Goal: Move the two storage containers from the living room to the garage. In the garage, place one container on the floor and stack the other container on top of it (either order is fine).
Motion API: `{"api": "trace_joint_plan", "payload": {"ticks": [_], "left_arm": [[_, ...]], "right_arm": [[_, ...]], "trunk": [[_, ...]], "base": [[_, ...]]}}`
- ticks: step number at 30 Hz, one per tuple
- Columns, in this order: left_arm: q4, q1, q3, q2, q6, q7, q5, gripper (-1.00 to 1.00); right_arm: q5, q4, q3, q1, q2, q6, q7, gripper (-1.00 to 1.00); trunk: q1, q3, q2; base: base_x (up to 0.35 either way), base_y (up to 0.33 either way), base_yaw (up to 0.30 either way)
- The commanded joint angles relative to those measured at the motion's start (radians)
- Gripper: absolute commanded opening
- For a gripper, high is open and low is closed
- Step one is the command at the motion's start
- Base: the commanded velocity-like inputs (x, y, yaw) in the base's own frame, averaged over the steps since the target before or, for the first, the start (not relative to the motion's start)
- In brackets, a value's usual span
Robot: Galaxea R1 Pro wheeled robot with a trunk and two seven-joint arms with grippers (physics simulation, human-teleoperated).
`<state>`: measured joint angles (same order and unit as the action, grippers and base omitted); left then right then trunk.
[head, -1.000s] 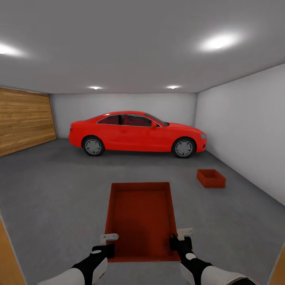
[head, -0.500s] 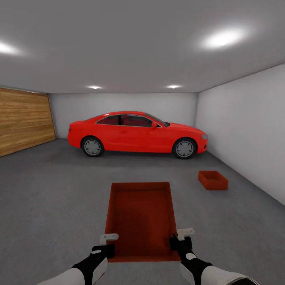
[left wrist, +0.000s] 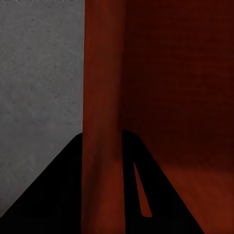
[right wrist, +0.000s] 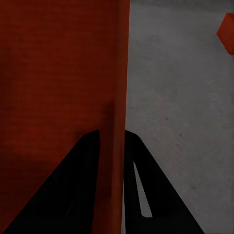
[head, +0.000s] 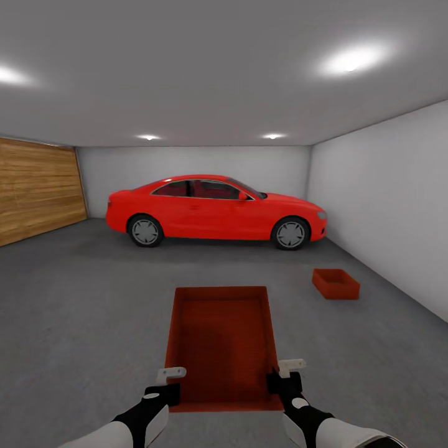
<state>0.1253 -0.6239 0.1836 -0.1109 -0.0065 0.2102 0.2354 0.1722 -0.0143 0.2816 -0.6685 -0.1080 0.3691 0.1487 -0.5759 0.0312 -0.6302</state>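
you are in the garage with one storage container, the carried container (head: 221, 342), held out in front of you between both hands. your left hand (head: 163, 381) is pinched shut on its left wall, one finger inside and one outside, as the left wrist view shows with the carried container wall (left wrist: 102, 122) between the dark fingers (left wrist: 58, 195). your right hand (head: 285, 373) is pinched shut the same way on the right wall (right wrist: 117, 97). the second container (head: 336, 283) rests on the grey floor (head: 81, 298), ahead of your right hand and off to its outer side, near the white wall (head: 386, 205); it shows as an orange corner in the right wrist view (right wrist: 226, 31). the red car (head: 214, 208) stands well beyond both hands. risks from here: each grip holds a thin plain wall near the near corners, so a sharp base turn or uneven arm motion may twist the bin and let a wall slip out. if the hands spread or close relative to each other, the walls may flex. an approach off-square to the second container may land the carried one on a rim, tilted. driving too close may push the second container.
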Motion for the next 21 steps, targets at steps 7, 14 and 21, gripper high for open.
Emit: {"api": "trace_joint_plan", "payload": {"ticks": [7,14,21], "left_arm": [[0.004,0.000,-0.009,-0.003,0.002,0.000,0.001,-1.00],[0.004,0.000,-0.009,-0.003,0.002,0.000,0.001,-1.00],[0.004,0.000,-0.009,-0.003,0.002,0.000,0.001,-1.00]], "right_arm": [[-0.005,-0.003,-0.030,0.000,-0.002,-0.001,-0.001,-1.00],[-0.005,-0.003,-0.030,0.000,-0.002,-0.002,-0.001,-1.00],[-0.005,-0.003,-0.030,0.000,-0.002,-0.001,-0.001,-1.00]], "trunk": [[0.000,0.000,-0.001],[0.000,0.000,-0.001],[0.000,0.000,-0.001]], "base": [[0.230,0.000,0.000],[0.316,0.000,0.000],[0.322,0.000,0.000]]}}
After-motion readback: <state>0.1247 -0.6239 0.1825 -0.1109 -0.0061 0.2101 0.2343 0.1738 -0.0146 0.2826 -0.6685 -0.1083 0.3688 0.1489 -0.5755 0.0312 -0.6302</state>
